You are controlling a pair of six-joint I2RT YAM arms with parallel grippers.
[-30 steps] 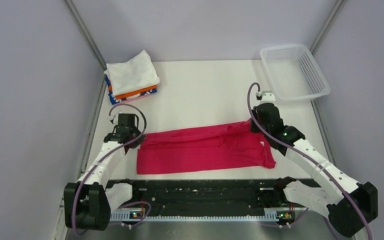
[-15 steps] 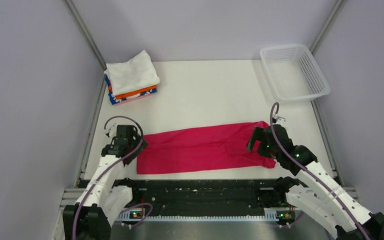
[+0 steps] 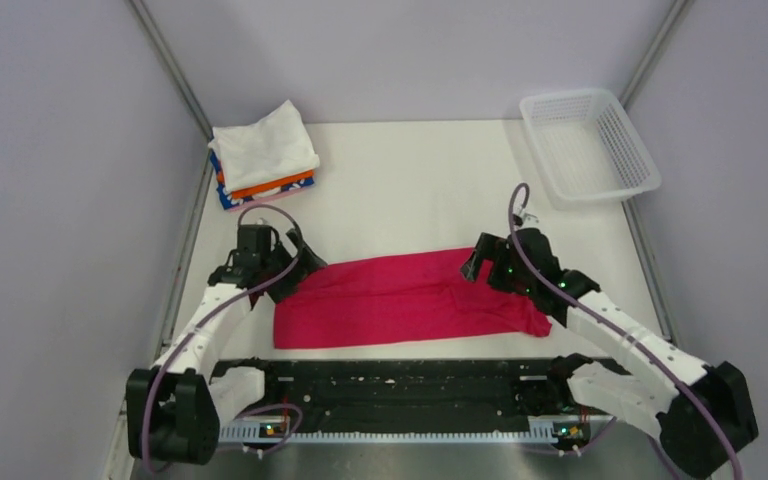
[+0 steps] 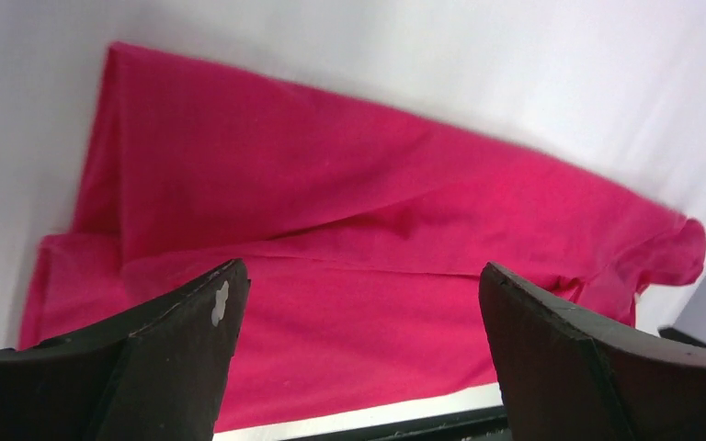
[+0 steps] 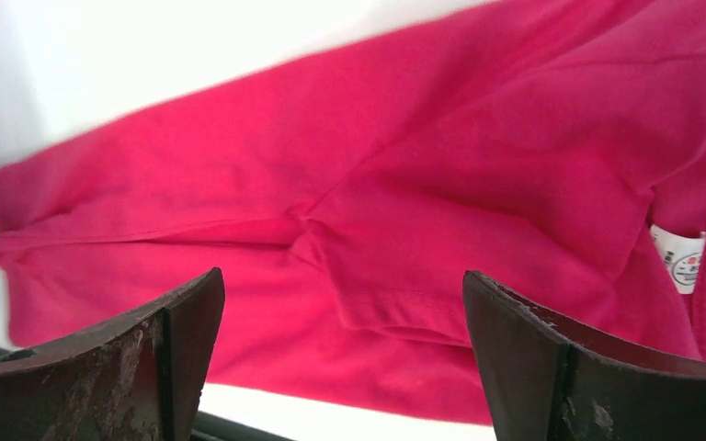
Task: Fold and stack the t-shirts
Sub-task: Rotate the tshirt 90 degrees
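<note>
We logged the crimson-pink cloth t-shirt (image 3: 405,300) folded lengthwise, flat on the white worktop (image 3: 410,200), near edge. Left gripper (image 4: 360,274) & right gripper (image 5: 342,280) were open, empty. Folded-shirt stack (image 3: 263,157) sat far-left. Cross-folds + stacking left, we judged.

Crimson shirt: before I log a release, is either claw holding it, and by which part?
Nothing is held: left claw and right claw are open over the crimson shirt.

No readable text, brand, number or sign anywhere. Only candidate: small white rectangular cloth neck tag (image 5: 678,258) at the neck opening of the plain crimson-pink soft cloth t-shirt (image 5: 441,175), caught by the right wrist camera. Carries a few faint grey printed lines and one small red mark, all too tiny and blurred to make out.
</note>
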